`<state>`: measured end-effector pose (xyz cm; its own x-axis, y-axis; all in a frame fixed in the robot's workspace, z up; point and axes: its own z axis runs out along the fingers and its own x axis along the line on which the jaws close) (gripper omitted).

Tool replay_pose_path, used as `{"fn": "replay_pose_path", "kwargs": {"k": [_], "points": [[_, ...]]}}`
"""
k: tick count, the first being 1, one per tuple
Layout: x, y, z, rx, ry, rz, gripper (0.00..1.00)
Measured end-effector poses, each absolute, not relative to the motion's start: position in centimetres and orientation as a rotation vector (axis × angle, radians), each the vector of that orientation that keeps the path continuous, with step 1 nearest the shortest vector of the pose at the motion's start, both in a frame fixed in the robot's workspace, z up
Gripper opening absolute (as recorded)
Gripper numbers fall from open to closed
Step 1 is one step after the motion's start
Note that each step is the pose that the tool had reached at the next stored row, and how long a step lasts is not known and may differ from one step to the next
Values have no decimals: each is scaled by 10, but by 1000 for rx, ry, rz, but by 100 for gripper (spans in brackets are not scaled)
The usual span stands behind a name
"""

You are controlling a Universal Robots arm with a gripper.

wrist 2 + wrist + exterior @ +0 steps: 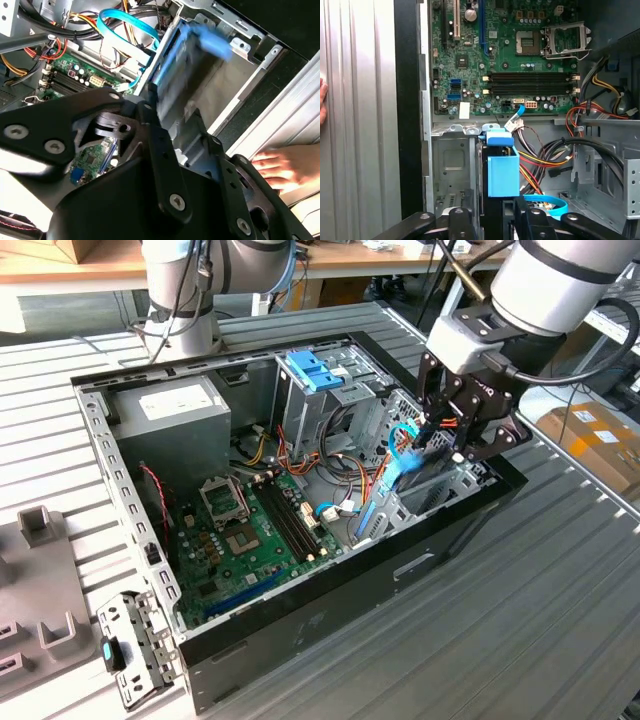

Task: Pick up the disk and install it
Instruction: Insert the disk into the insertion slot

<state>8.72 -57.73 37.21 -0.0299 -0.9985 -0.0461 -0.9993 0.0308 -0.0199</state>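
Observation:
The disk (501, 172), a thin grey drive with a light-blue carrier rail, shows edge-on in the first wrist view. It stands upright inside the open computer case (300, 625), over the metal drive bay (451, 165) at the case's front corner. My gripper (492, 220) is shut on it, one black finger on each flat side. In the second wrist view the disk (177, 75) stretches away from the gripper (175, 127) toward the bay floor (235, 85). In the exterior view the gripper (455, 435) hangs above the case at the exterior view's right end.
A blue data cable (122, 22) and bundled wires (545, 155) lie close beside the disk. The motherboard (250, 540), power supply (170, 405) and tall cage with a blue bracket (315, 370) sit in the case. A person's hand (280, 167) rests outside the case wall.

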Motion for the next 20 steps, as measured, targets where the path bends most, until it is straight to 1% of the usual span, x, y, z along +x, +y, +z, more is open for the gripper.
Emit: {"fn": "replay_pose_path", "kwargs": {"k": [1,7,11,20], "points": [[87,-577,372,-2155,2221,27,49],[87,-577,372,-2155,2222,27,49],[87,-571,371,-2155,2221,27,49],[88,-569,355,-2155,2221,27,49]]}}
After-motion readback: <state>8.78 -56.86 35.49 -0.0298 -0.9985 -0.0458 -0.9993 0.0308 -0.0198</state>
